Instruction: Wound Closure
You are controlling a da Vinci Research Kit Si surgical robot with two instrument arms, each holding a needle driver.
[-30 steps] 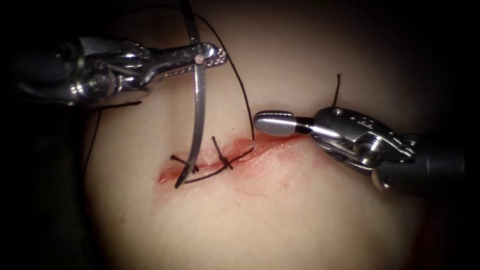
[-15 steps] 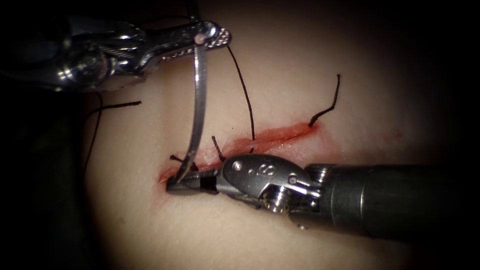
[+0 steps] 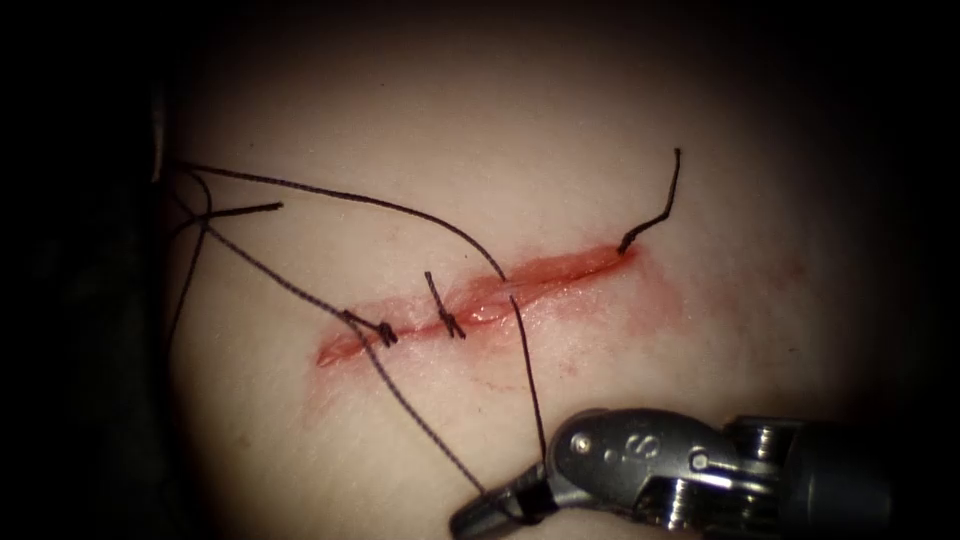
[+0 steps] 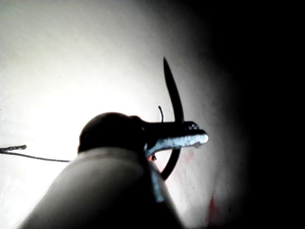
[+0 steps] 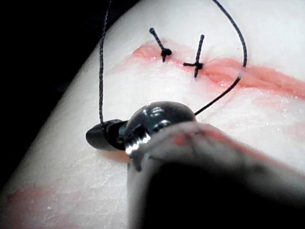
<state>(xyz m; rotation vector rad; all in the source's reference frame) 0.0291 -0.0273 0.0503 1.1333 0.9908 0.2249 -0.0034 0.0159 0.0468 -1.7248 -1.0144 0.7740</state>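
Nearest the endoscope, the right claw (image 3: pixel 497 508) lay low at the tissue's near edge, its jaws closed on the thread (image 3: pixel 420 420). Two strands met at its tip: one ran up and leftward past the left knot (image 3: pixel 383 332) towards the tissue's (image 3: pixel 560 130) far left edge, the other rose almost straight to the cut (image 3: pixel 480 300) and entered it right of the middle knot (image 3: pixel 448 322). A further strand left that same spot and swept away to the far left edge. The cut's long axis ran from lower left to upper right, with red fluid (image 3: pixel 650 300) staining its margins. A short tail of thread (image 3: pixel 655 215) stood up from the cut's right end.

In the left wrist view, the left claw (image 4: pixel 193 138) gripped the needle (image 4: pixel 174 102), jaws closed round its middle. The needle stood roughly upright, clear of the tissue, its sharp end pointing up and its curve bowing away below the jaws.

Half a second before, the needle had hung over the cut's left end in the left claw, with the right claw at its lower end. Since then the left claw had carried the needle out of the endoscope view, and the right claw had drawn back towards the near edge with thread in its grip.
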